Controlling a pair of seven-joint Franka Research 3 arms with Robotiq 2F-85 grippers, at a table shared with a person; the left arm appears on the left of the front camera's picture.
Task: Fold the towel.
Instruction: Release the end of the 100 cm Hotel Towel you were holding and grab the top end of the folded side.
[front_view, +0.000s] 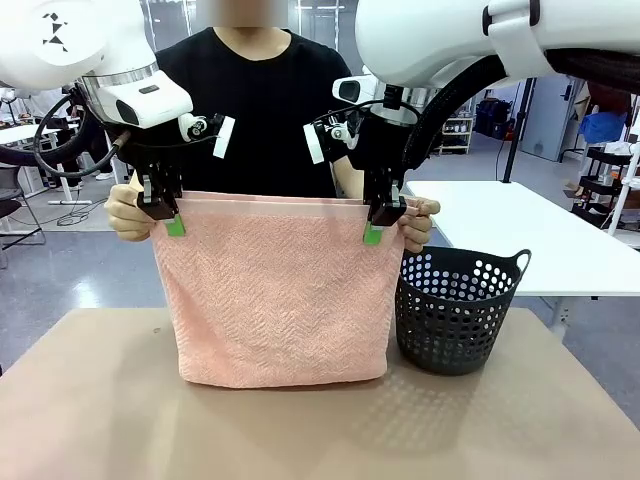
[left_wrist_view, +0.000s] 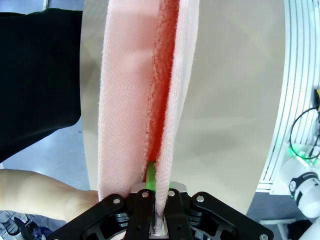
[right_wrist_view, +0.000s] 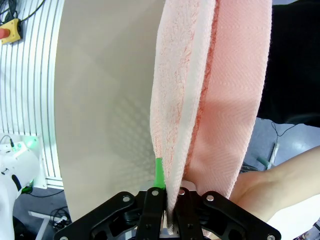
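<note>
The towel (front_view: 275, 295), pale salmon-pink with a herringbone weave, hangs doubled over above the table, its lower fold touching the tabletop. My left gripper (front_view: 168, 222) is shut on its top left corner and my right gripper (front_view: 378, 226) is shut on its top right corner. A person's hands hold the same top edge just outside each gripper, the left hand (front_view: 128, 215) and the right hand (front_view: 418, 222). In the left wrist view the towel (left_wrist_view: 150, 90) runs up between my shut fingers (left_wrist_view: 150, 177). The right wrist view shows the towel (right_wrist_view: 210, 90) pinched the same way beside a green pad (right_wrist_view: 159, 172).
A dark perforated basket (front_view: 458, 310) stands on the beige table (front_view: 90, 410) just right of the towel. A white table (front_view: 520, 235) sits behind at right. The person in a black shirt stands at the far edge.
</note>
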